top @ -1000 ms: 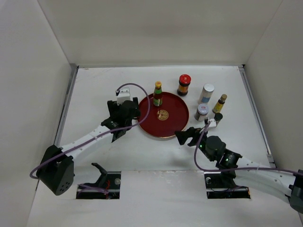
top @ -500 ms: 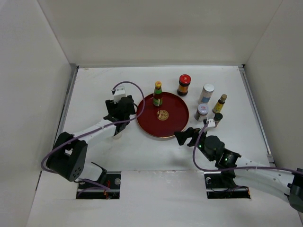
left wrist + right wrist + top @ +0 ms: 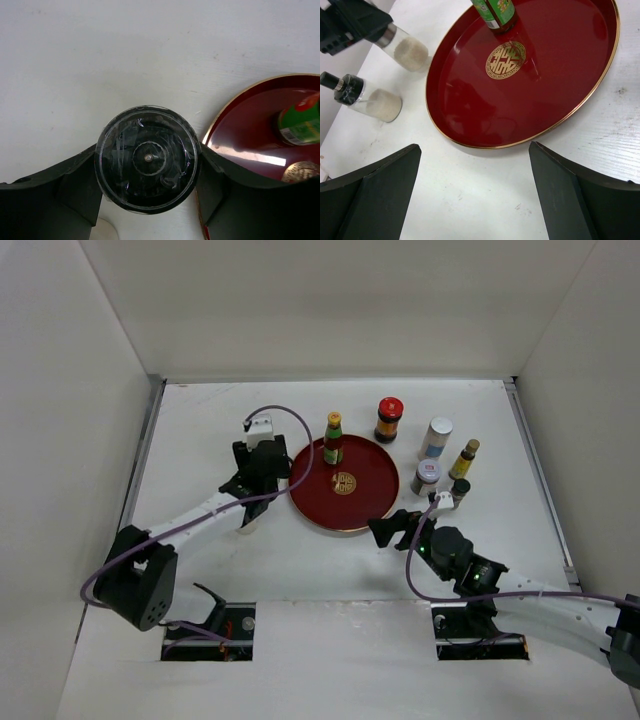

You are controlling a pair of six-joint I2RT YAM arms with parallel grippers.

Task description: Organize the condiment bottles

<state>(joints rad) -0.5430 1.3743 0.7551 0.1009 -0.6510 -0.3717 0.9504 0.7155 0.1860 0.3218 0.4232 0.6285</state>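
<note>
Clear-topped jar (image 3: 147, 159), standing just outside the left rim of the round red tray (image 3: 370, 498), clasped on both sides by the fingers (image 3: 75, 185) of the left gripper (image 3: 262, 468). Whether its base is clear of the table (image 3: 200, 420) cannot be told. The step in hand is judged to be the transfer of this jar onto the tray, where one green-labelled bottle (image 3: 332, 440) with a yellow cap already stands upright near the far rim. The next move would call for a lift high enough to pass the gold rim, a short carry toward the tray's open middle, and a set-down apart from that bottle. A second jar (image 3: 367, 99), black-capped and holding pale grains, waits at the tray's near-left side. Beyond the far rim stands the red-lidded dark jar (image 3: 387, 420). Right of the tray are grouped the white shaker (image 3: 436, 437), slim yellow-capped bottle (image 3: 463, 458), silver-lidded jar (image 3: 426, 476) and small dark-capped bottle (image 3: 458, 490). The right gripper (image 3: 474, 150), jaws spread wide and holding nothing, hovers at the tray's near rim. The table is plain white and lightly scuffed; white walls (image 3: 300, 300) enclose it behind and on both sides.
</note>
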